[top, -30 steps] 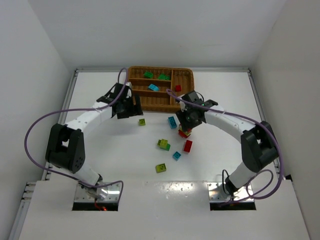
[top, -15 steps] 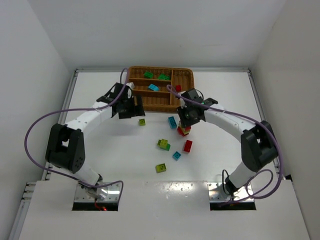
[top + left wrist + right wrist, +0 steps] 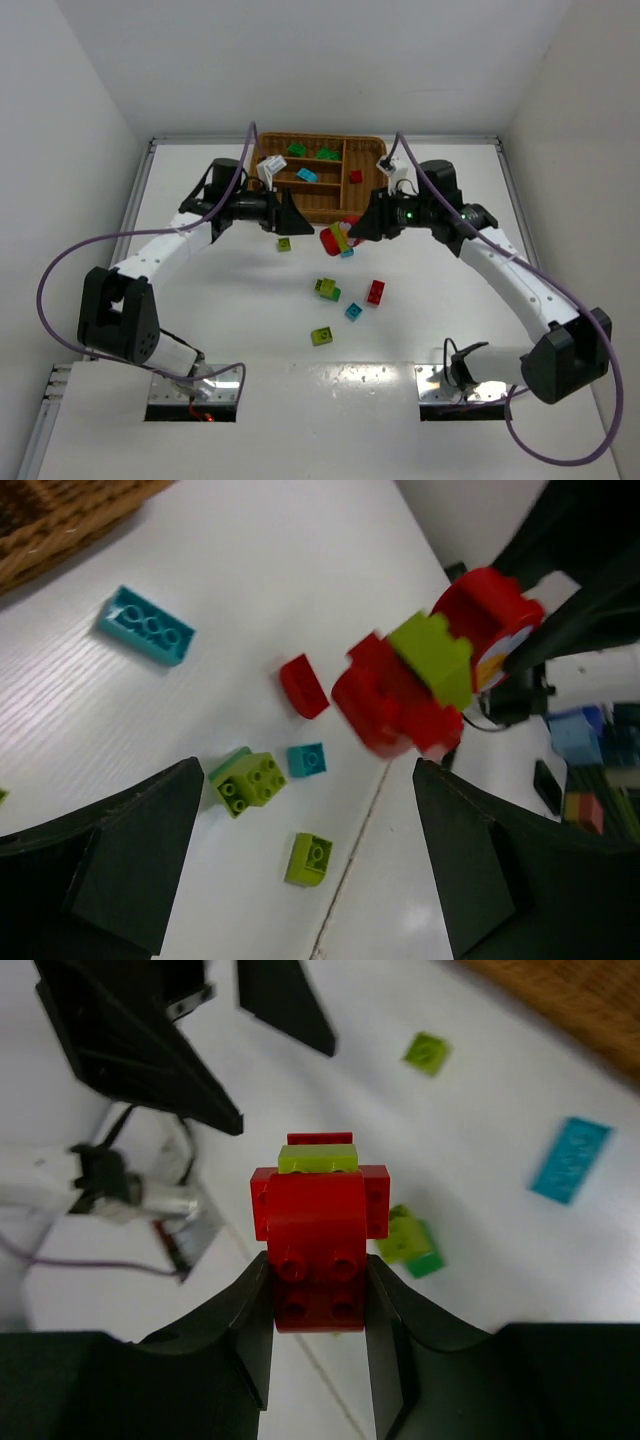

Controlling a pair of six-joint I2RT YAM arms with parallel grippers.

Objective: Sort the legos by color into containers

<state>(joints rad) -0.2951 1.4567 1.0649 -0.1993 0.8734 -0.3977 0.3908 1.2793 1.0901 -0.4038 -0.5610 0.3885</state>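
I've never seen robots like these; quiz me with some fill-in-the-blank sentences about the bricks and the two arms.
The clump in the right gripper is mostly ___.
The left gripper has its jaws ___.
The cyan brick inside the wicker tray lies in the ___ long section.
Missing words: red; open; middle.

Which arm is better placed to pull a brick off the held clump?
Probably left: the open left end effector faces the clump, which the right end effector grips.
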